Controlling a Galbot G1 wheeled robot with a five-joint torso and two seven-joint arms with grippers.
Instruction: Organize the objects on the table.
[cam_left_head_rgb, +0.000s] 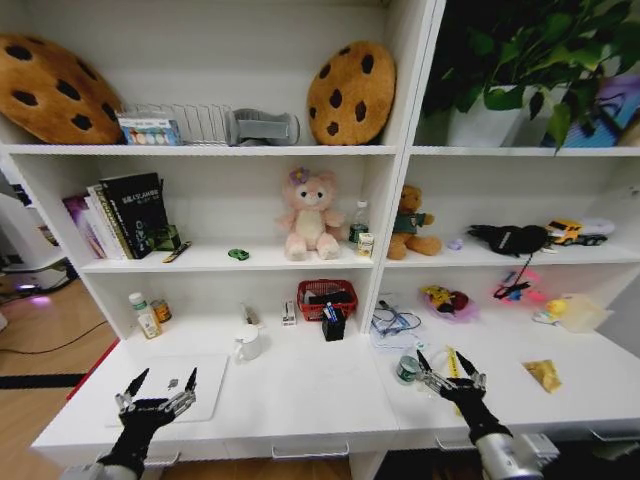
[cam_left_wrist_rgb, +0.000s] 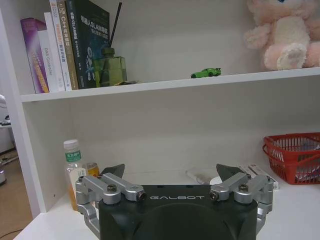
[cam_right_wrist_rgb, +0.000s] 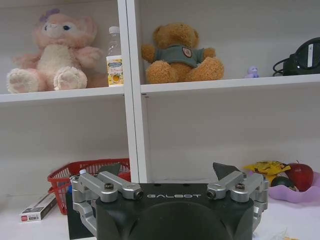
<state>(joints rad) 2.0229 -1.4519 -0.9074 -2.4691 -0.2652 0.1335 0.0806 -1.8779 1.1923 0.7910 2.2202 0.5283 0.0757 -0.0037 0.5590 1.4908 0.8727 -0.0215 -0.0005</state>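
Both grippers, left (cam_left_head_rgb: 158, 388) and right (cam_left_head_rgb: 451, 368), hover spread and empty above the table (cam_left_head_rgb: 300, 400), likely poised before choosing; the laptop (cam_left_head_rgb: 175, 385) lies under the left.

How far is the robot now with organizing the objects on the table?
Nothing looks tidied yet. Both grippers are open and hold nothing: the left gripper hovers over the silver-white laptop at the table front, the right gripper over the small items on the right. The laptop lies flat on the table and the green toy car sits on the shelf. All the sorting remains.
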